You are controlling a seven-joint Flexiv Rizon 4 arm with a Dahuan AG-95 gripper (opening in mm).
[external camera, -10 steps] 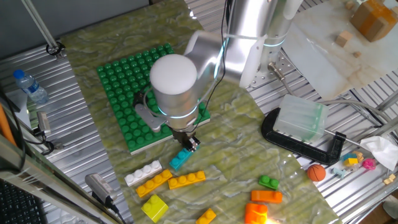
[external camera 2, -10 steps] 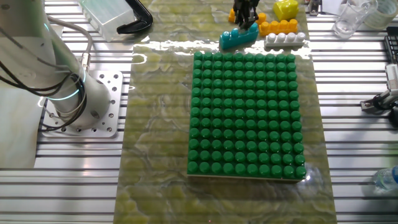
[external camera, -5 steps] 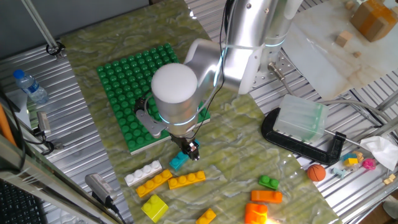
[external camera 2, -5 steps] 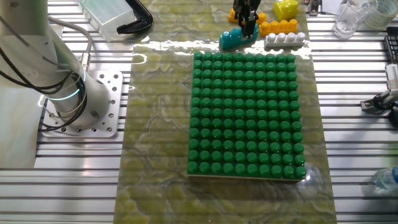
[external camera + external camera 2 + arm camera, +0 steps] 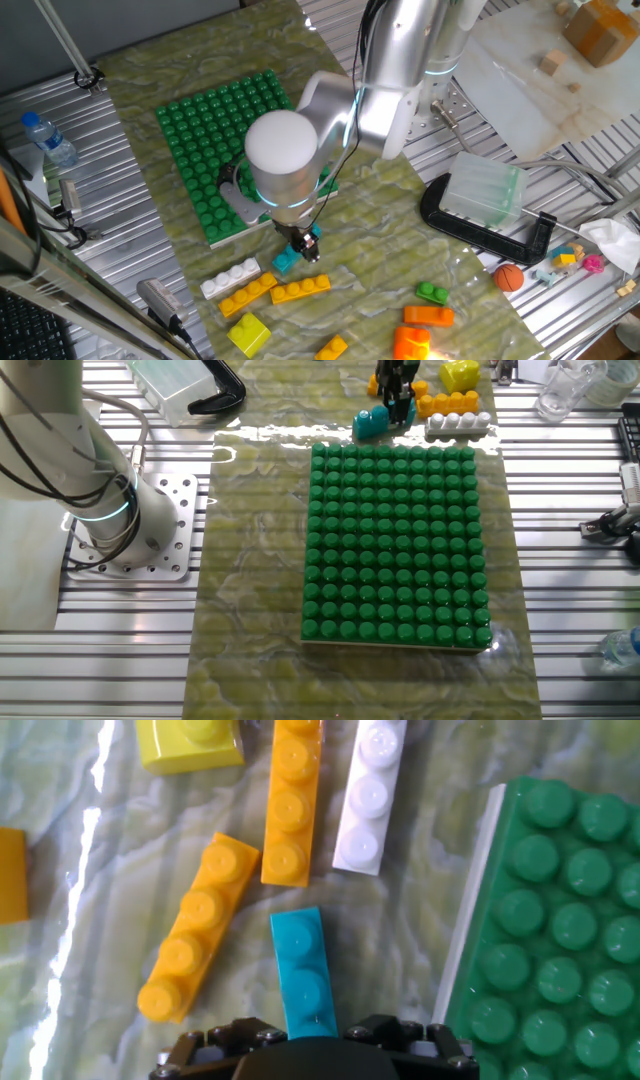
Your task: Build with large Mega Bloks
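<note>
A cyan Mega Blok (image 5: 303,970) lies flat on the mat just off the green baseplate (image 5: 560,920). My gripper (image 5: 312,1042) is down over its near end, open, with a dark finger close on each side. From the side, the gripper (image 5: 305,244) hides part of the cyan brick (image 5: 284,262). The other fixed view has the gripper (image 5: 398,405) at the cyan brick (image 5: 369,423), beyond the baseplate (image 5: 395,540). A white bar (image 5: 370,795), two yellow-orange bars (image 5: 290,805) (image 5: 195,940) and a yellow block (image 5: 190,740) lie close by.
Green and orange bricks (image 5: 430,315) lie further right on the mat. A black clamp with a clear box (image 5: 485,205) stands to the right. A water bottle (image 5: 45,140) and tools sit at the left edge. My arm's base (image 5: 130,525) is bolted beside the mat.
My gripper has come down lower over the cyan brick's end, covering more of it. The brick has stayed where it lay.
</note>
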